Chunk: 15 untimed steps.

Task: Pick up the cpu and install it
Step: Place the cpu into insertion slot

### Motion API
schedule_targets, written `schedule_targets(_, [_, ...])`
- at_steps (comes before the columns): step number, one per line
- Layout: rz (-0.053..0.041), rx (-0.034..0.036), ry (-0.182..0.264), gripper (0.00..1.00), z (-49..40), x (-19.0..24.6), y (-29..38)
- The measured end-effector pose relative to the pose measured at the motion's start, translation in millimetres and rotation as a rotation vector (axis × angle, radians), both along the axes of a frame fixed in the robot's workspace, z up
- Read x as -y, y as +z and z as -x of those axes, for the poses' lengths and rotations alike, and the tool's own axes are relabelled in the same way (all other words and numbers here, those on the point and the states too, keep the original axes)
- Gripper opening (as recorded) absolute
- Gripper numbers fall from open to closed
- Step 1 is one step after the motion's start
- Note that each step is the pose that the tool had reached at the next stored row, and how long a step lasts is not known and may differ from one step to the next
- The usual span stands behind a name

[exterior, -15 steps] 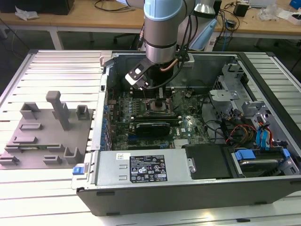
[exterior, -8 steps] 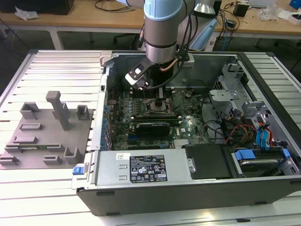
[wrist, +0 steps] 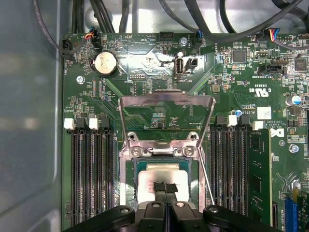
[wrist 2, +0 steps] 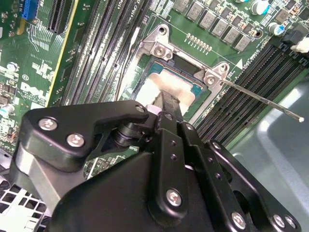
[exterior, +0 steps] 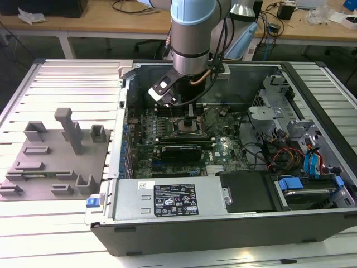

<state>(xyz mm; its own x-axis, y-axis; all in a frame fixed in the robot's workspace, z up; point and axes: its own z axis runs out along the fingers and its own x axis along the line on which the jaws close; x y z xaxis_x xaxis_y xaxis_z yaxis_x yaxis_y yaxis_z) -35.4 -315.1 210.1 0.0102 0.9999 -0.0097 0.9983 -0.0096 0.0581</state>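
Observation:
The cpu (wrist: pixel 150 175) lies flat in the motherboard socket, its silver-grey top showing in both wrist views (wrist 2: pixel 182 87). My gripper (wrist: pixel 166 187) is shut, its two black fingers pressed together with nothing between them, and the tips sit on or just above the cpu's top; I cannot tell if they touch. The second wrist view has the gripper (wrist 2: pixel 167 100) reaching over the chip from one side. The socket's metal load plate (wrist: pixel 166 115) stands swung up and open, and its thin lever rod (wrist 2: pixel 260 99) sticks out sideways. In the exterior view the gripper (exterior: pixel 189 120) hangs inside the open computer case.
Black memory slots (wrist: pixel 91 174) flank the socket on both sides. Cables (wrist: pixel 203 24) hang along the case wall. A grey fixture block (exterior: pixel 50 162) lies at the exterior view's left, the power supply (exterior: pixel 167 198) is in front, and drive bays with blue tabs (exterior: pixel 312 167) are at the right.

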Motion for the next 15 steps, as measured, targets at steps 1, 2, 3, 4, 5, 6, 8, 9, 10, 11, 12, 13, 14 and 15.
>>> schedule_targets(1, [-0.0003, 0.0002, 0.000, 0.11, 0.0, 0.0, -0.4])
schedule_targets(2, [-0.0004, 0.0002, 0.000, 0.11, 0.0, -0.1, -1.0])
schedule_targets(3, [-0.0005, 0.0000, 0.000, 0.11, 0.0, -0.1, -1.5])
schedule_targets(4, [-0.0005, 0.0000, 0.000, 0.11, 0.0, 0.0, -1.8])
schedule_targets(5, [-0.0002, -0.0001, 0.000, 0.11, 0.0, 0.0, -1.8])
schedule_targets(6, [-0.0001, -0.0001, 0.000, 0.11, 0.0, 0.0, -1.8])
schedule_targets(8, [-0.0007, 0.0002, 0.000, 0.11, 0.0, -0.1, -2.4])
schedule_targets(9, [-0.0011, 0.0003, 0.000, 0.11, -0.1, -0.1, -3.1])
schedule_targets(10, [-0.0013, 0.0002, 0.000, 0.11, 0.0, -0.1, -4.0])
schedule_targets(11, [-0.0013, 0.0000, 0.000, 0.11, 0.0, 0.0, -5.2])
schedule_targets(12, [-0.0011, -0.0002, 0.000, 0.11, 0.0, 0.0, -5.3])
schedule_targets(13, [-0.0011, -0.0002, 0.000, 0.11, 0.0, 0.0, -5.3])
schedule_targets(14, [-0.0012, -0.0001, 0.000, 0.11, 0.0, 0.0, -5.4])
schedule_targets(15, [-0.0014, -0.0001, 0.000, 0.11, 0.0, 0.0, -5.6])
